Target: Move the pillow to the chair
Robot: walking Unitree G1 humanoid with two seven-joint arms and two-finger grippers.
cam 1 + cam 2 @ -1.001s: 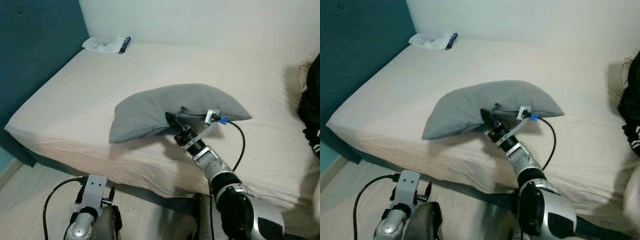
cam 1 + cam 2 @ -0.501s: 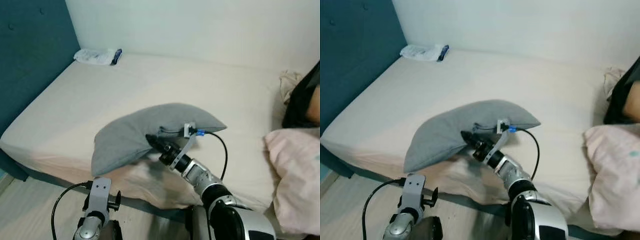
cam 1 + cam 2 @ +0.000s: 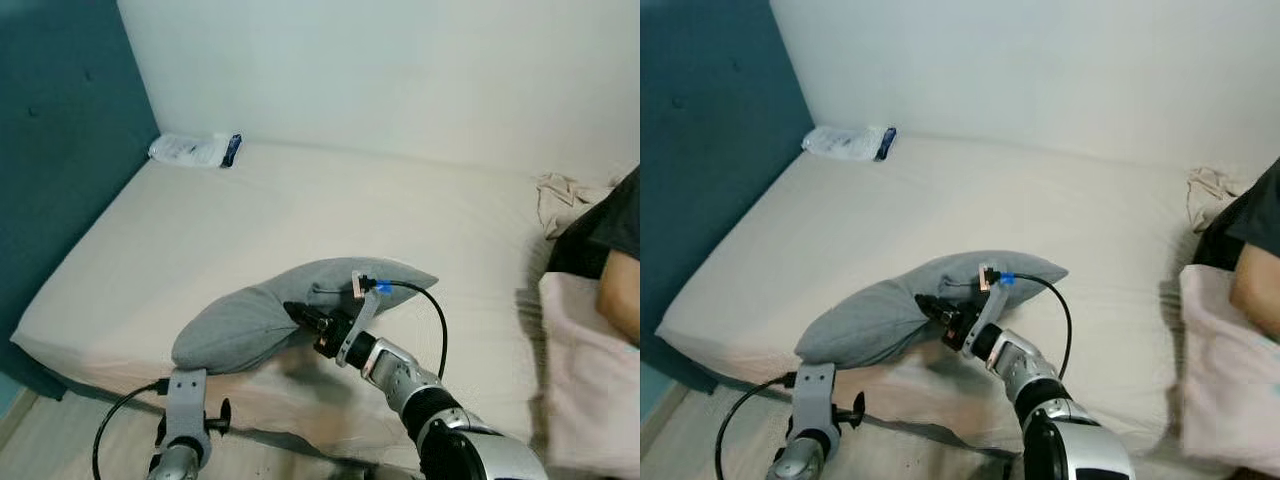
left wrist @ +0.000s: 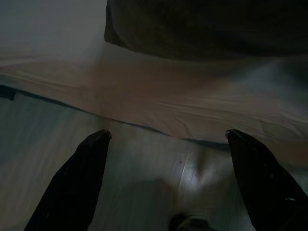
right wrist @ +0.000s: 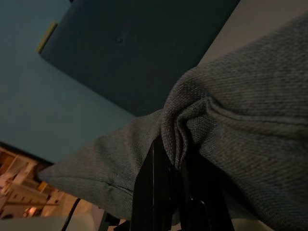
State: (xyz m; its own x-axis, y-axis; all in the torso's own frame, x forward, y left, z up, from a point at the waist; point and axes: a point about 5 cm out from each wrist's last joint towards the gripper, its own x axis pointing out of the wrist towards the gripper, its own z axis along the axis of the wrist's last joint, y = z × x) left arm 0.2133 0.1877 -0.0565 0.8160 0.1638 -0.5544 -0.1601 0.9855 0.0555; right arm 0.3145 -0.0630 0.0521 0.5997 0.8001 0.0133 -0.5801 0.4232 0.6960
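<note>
Low in the frame's centre, the right gripper (image 3: pixel 300 316) is clenched on a fold of the grey pillow (image 3: pixel 255 318), raised at the bed (image 3: pixel 250 210) edge; the carry is starting, and next calls for finding the chair

The left gripper (image 4: pixel 166 144) hangs released

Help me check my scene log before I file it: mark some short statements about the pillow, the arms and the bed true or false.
1. The right end effector is shut on the grey pillow. True; a fold of fabric bunches between its fingers.
2. The left end effector holds the pillow too. False; it hangs open near the floor beside the bed.
3. The pillow sits on a chair. False; it is held at the bed's near edge.
4. A white packet lies in the bed's far corner by the teal headboard. True.
</note>
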